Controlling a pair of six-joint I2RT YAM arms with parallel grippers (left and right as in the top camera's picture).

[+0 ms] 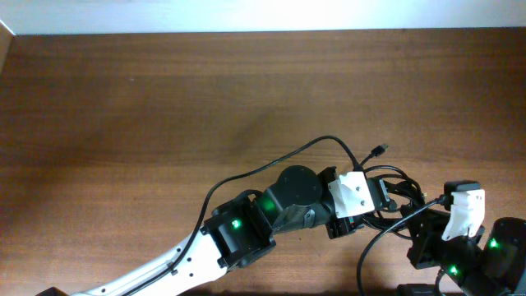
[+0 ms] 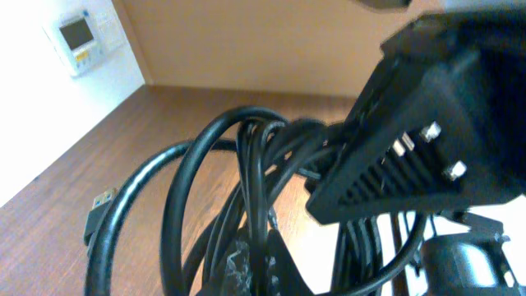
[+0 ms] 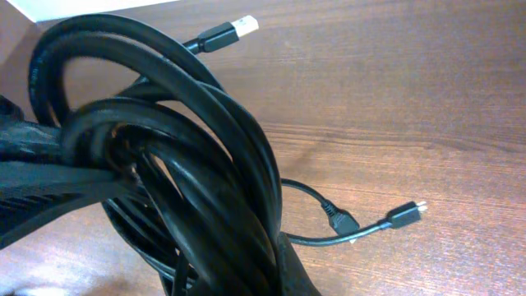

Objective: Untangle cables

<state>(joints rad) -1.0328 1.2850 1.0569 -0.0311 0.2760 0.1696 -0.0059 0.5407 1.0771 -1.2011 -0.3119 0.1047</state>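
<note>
Cables (image 1: pixel 399 176) bunched in tangled loops held up above desk (image 1: pixel 164 99), right of centre, between both arms. Left hand (image 1: pixel 388 202) clamped shut on them from left; right hand (image 1: pixel 434 207) closed tight on them from right. One plug (image 1: pixel 380 150) sticks out toward far edge.

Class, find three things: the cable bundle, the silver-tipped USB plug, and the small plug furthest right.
cable bundle (image 3: pixel 222 156), right wrist view, outer loops.
USB plug (image 3: pixel 243 25), right wrist view, metal tip.
small plug (image 3: pixel 404 216), right wrist view, black body.
</note>
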